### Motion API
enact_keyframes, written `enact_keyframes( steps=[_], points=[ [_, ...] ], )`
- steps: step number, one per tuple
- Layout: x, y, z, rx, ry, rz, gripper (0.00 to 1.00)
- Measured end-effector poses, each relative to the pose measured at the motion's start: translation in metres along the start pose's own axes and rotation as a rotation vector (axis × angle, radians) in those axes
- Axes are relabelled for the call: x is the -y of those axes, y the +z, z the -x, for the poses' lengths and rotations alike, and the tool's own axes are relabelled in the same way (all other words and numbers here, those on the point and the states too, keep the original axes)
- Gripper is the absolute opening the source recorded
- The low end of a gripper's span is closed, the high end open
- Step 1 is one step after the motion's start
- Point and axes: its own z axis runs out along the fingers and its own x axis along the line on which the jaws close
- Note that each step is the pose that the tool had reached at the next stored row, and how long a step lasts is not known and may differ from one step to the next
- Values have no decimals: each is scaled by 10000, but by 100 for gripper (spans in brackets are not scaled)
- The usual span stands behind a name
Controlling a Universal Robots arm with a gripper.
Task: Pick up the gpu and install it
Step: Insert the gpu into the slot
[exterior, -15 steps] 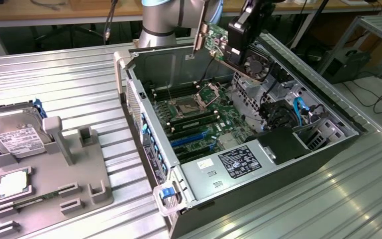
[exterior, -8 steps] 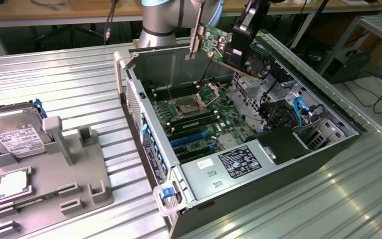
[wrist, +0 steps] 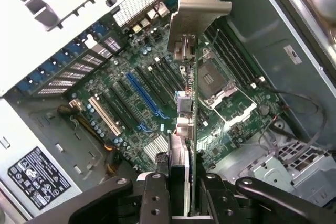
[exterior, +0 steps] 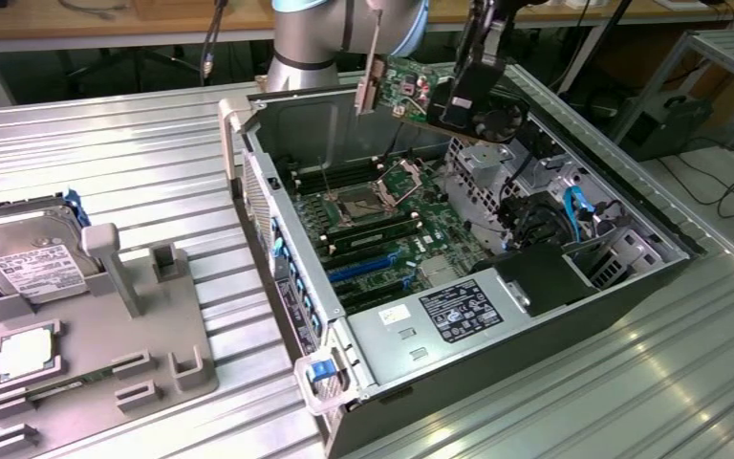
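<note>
Silver-grey tubular arm (exterior: 301,43) — black gripper (wrist: 181,184), bolt-holed fingers (wrist: 153,199)

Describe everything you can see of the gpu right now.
The gpu is a thin flat card: green circuit board, black shroud with a round fan, silver bracket at one end. It hangs tilted above the open computer case, over the motherboard, not yet seated in a slot. The gripper is closed on it; nothing else touches it.
</note>
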Motion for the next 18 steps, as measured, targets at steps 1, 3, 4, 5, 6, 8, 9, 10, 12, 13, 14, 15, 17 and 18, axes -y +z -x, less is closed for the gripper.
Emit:
enact_keyframes(
  steps=[1, 3, 4, 5, 6, 8, 9, 10, 12, 13, 14, 15, 17, 18],
  points=[
    [0, 0, 0, -6, -294, 10, 28],
    [0, 1, 0, -17, -934, 31, 28],
    [0, 1, 0, -20, -1144, 38, 28],
    [0, 2, 0, -25, -1448, 48, 28],
    [0, 2, 0, -29, -1644, 54, 28],
    [0, 3, 0, -36, -2053, 68, 28],
    [0, 3, 0, -38, -2215, 73, 28],
    [0, 4, 0, -44, -2514, 83, 28],
    [0, 5, 0, -55, -3168, 104, 28],
    [0, 5, 0, -58, -3353, 110, 28],
    [0, 5, 0, -66, -3653, 119, 28],
    [0, 6, 0, -73, -3964, 128, 28],
    [0, 8, 0, -86, -4492, 142, 28],
    [0, 10, 0, -94, -4964, 145, 28]
  ],
)
